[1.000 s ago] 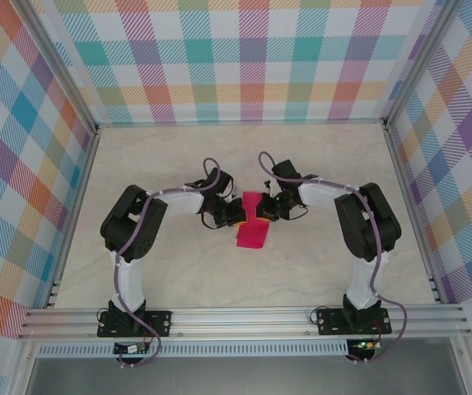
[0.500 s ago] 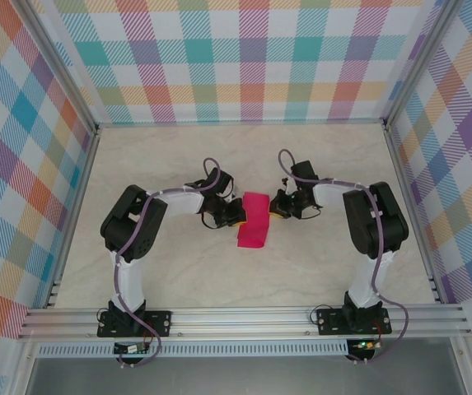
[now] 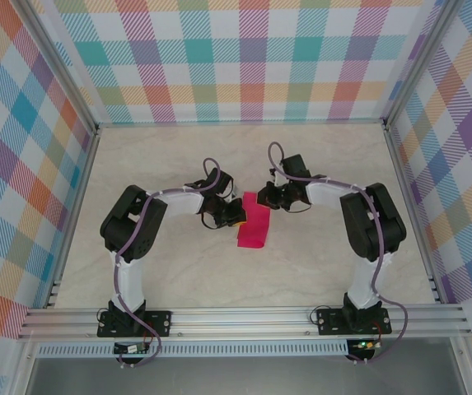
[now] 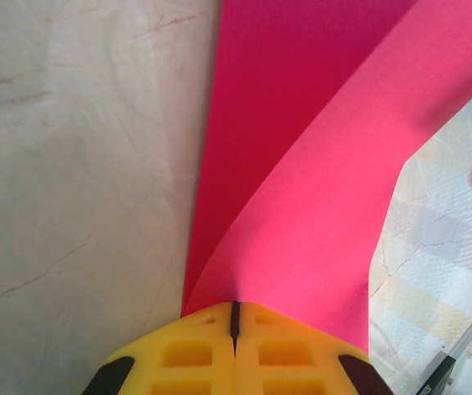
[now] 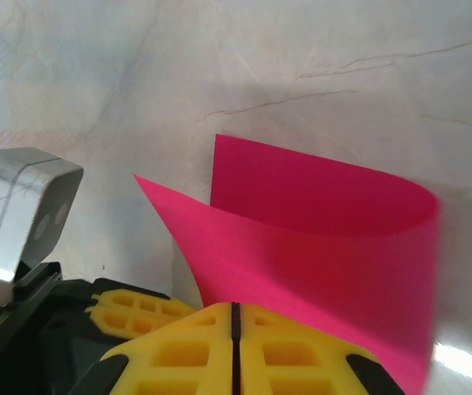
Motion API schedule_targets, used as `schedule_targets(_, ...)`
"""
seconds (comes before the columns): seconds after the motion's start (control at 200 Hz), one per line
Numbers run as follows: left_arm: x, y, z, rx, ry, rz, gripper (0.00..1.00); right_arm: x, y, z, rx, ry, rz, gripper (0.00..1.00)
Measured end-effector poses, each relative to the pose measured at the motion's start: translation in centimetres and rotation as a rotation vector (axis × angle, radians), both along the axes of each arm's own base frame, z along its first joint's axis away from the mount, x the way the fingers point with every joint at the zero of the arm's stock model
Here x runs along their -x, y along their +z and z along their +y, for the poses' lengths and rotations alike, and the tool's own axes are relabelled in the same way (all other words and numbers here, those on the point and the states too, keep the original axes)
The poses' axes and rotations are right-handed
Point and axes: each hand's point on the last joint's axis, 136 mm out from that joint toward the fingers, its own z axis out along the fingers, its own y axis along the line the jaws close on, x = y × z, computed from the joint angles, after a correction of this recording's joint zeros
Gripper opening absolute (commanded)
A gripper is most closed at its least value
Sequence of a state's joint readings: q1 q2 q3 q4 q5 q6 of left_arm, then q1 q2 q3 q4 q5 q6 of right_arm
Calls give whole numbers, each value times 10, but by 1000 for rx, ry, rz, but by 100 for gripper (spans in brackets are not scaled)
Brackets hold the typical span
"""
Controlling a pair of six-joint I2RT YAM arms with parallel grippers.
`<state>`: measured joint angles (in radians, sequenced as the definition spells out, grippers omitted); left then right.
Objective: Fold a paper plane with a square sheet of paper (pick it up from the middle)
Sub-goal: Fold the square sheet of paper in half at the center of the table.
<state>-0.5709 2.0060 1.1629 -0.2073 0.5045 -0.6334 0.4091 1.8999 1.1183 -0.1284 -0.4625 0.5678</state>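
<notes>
The thin pink square sheet of paper lies in the middle of the pale stone-look table, bent over so two layers show. Its long side runs from far to near, leaning a little. It sits between my two arms. My left gripper is at its left long edge, squeezed tight with the paper coming out from between the tips. My right gripper is at the far right corner, open just a little, and the curled top layer is not pinched in it. I think the next fold depends on my right gripper, which is nearer that loose layer, carrying it across toward my left.
</notes>
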Motion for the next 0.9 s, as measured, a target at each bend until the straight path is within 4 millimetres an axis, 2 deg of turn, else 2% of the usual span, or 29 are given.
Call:
schedule_targets(0.1, 0, 0, 0, 0, 0, 0, 0, -1, -15, -1, 11, -3, 31, 9)
schedule_targets(0.225, 0, 0, 0, 0, 0, 1, 0, -11, -27, -16, 13, -57, 56, 9)
schedule_targets(0.465, 1, -1, 0, 0, 0, 0, 0, -40, -31, -57, 22, -203, 36, 10)
schedule_targets(0.58, 1, -1, 0, 1, 0, -2, 0, -46, -29, -65, 31, -237, 32, 10)
schedule_targets(0.7, 0, -1, 0, 2, 0, -3, 0, -45, -12, -69, 33, -250, 2, 10)
schedule_targets(0.9, 0, -1, 0, 3, 0, -3, 0, -26, 45, -66, -26, -218, -85, 11)
